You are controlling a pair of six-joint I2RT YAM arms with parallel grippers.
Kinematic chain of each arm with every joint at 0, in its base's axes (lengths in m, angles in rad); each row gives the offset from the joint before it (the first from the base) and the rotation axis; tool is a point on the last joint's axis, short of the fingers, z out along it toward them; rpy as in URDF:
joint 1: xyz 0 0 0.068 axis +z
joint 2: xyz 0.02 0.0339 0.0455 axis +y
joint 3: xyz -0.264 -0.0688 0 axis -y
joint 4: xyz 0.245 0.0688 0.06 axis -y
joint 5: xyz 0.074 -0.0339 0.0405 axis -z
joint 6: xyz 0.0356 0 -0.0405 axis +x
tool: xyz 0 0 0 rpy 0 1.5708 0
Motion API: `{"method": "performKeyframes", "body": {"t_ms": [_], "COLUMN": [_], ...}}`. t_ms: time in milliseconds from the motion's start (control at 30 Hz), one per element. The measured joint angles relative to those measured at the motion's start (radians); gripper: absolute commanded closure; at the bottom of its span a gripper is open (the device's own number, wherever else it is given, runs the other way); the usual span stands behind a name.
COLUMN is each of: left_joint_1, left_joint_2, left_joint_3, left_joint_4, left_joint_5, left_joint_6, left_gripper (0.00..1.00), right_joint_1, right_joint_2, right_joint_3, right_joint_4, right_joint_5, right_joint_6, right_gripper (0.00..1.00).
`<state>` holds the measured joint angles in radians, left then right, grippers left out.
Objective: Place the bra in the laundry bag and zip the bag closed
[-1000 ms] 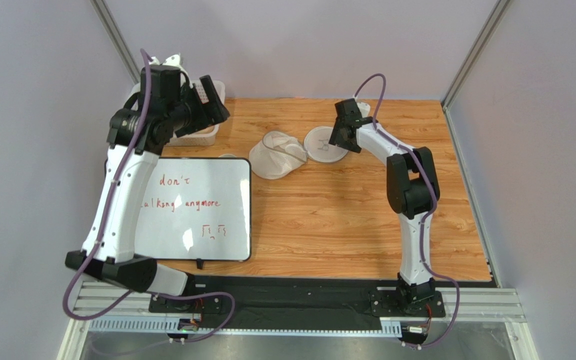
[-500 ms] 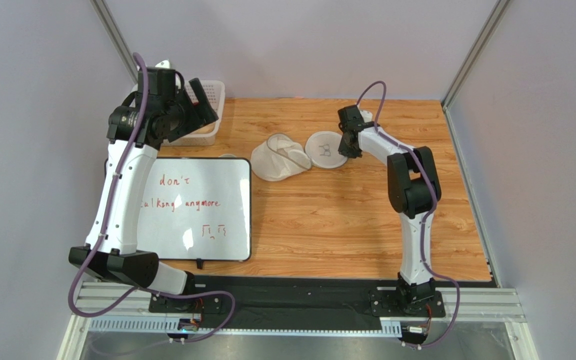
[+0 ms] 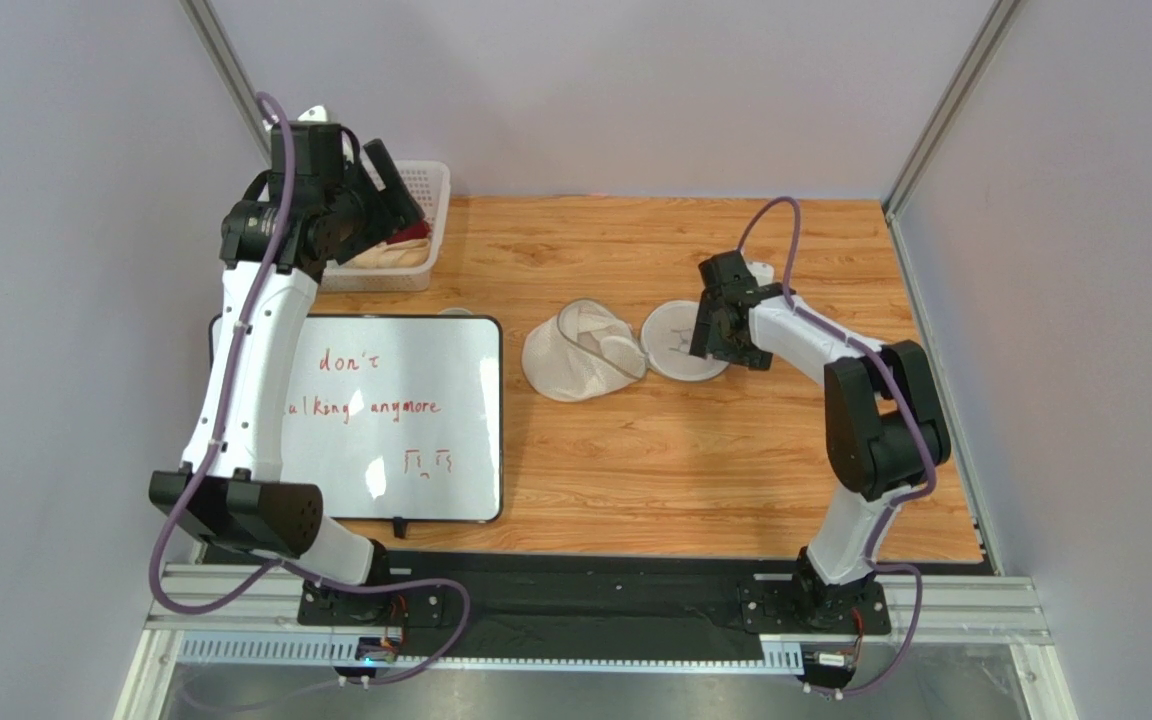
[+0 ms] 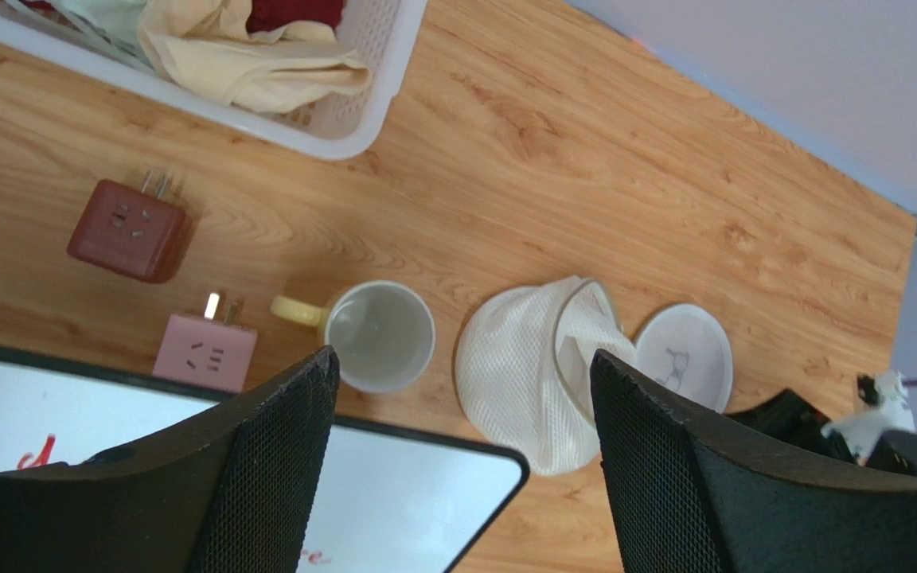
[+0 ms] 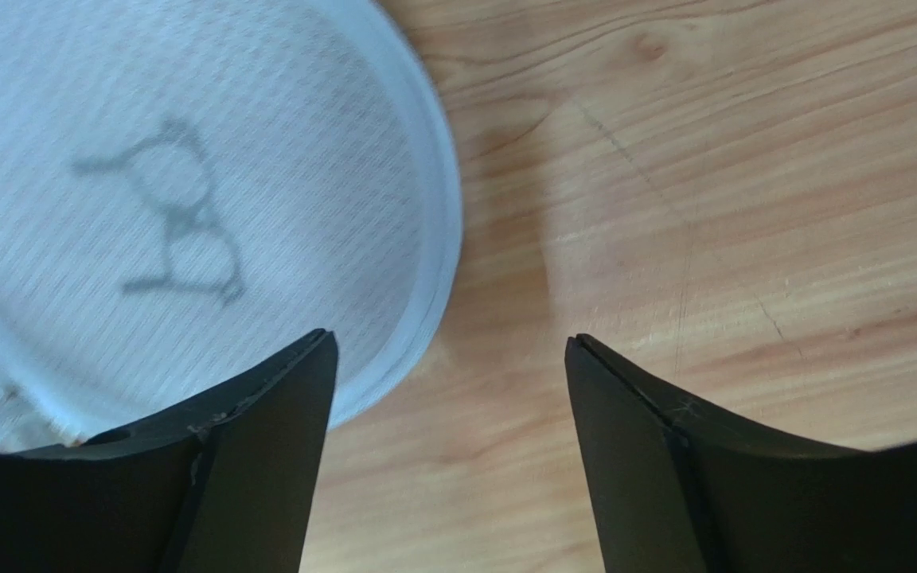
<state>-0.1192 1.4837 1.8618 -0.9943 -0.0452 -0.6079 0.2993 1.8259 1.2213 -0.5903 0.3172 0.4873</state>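
The laundry bag (image 3: pixel 585 357) lies unzipped on the table, its mesh dome (image 4: pixel 521 376) next to its flat half with the black bra drawing (image 5: pixel 188 191). My right gripper (image 3: pixel 713 324) hangs open just right of that flat half. Its left finger is over the rim and the rim and bare wood show between the tips (image 5: pixel 449 340). The pale beige bra (image 4: pixel 254 62) is heaped in the white basket, beside a dark red garment (image 4: pixel 296 14). My left gripper (image 3: pixel 391 188) is open and empty, high above the basket's near edge (image 4: pixel 463 358).
The white lattice basket (image 4: pixel 356 119) stands at the back left corner. A whiteboard (image 3: pixel 387 413) lies front left. A pale mug (image 4: pixel 382 337), a brown plug adapter (image 4: pixel 129 229) and a pink one (image 4: pixel 204 352) sit between board and basket.
The laundry bag has slid nearer and to the right along with my right gripper, whose jaws now stand open. My left gripper has swung back and left over the basket.
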Motion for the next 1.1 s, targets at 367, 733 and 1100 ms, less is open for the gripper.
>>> {"method": "performKeyframes", "body": {"t_ms": [367, 733, 1100], "left_joint_1": [0.046, 0.077, 0.142], "left_joint_2": [0.295, 0.465, 0.506], "left_joint_3": [0.084, 0.219, 0.175], "left_joint_4": [0.204, 0.193, 0.039], "left_joint_5": [-0.010, -0.126, -0.135], "left_joint_6": [0.042, 0.202, 0.150], "left_gripper": [0.26, 0.23, 0.34], "right_joint_1": [0.195, 0.180, 0.100], "right_joint_2": [-0.163, -0.217, -0.185], "right_joint_3": [0.093, 0.315, 0.461], "right_joint_4": [-0.184, -0.477, -0.606], "right_joint_5": [0.006, -0.132, -0.267], "right_joint_6": [-0.005, -0.039, -0.068], "right_gripper": [0.11, 0.11, 0.11]}}
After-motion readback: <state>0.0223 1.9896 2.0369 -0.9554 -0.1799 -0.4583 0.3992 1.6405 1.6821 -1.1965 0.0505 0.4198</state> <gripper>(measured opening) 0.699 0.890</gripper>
